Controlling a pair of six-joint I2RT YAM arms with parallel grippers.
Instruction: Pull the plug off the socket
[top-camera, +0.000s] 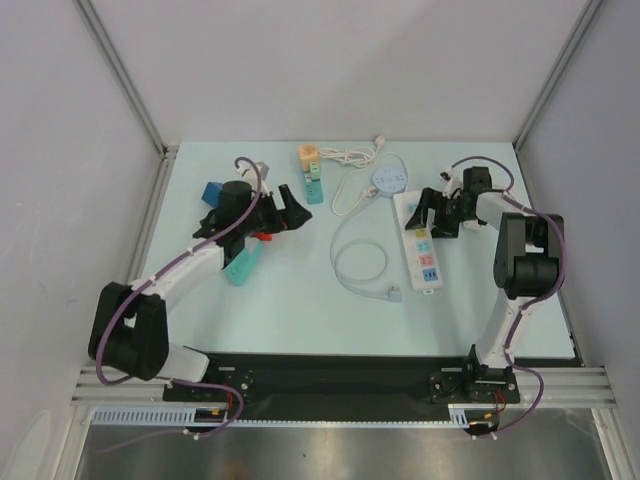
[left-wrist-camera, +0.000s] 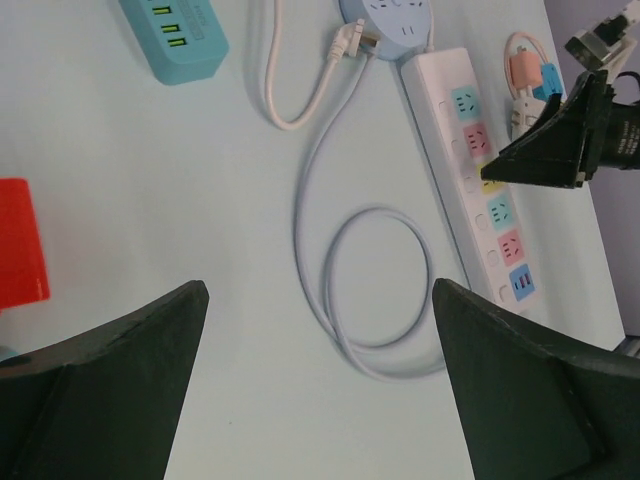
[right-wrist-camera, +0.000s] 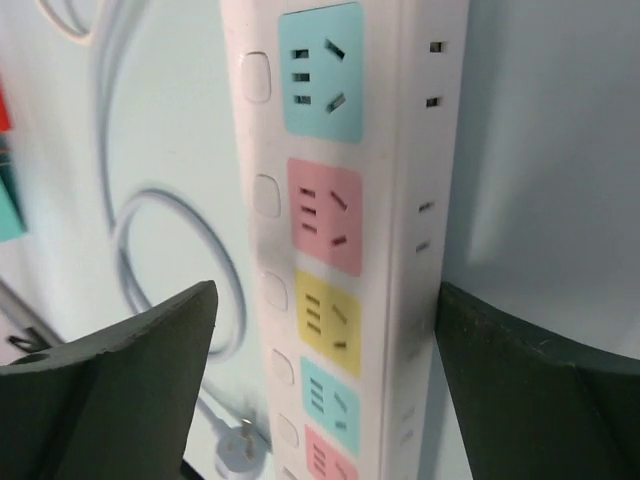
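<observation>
We judge the pull not yet done. The white power strip runs between the fingers of the right pincer, which straddles it wide open and grips nothing, and every socket we see is empty. The left pincer hangs open and empty, well off to the strip's side. A plug lies loose by the strip's end away from the right pincer, but the next move is to close the left pincer on the plug at the teal strip.
</observation>
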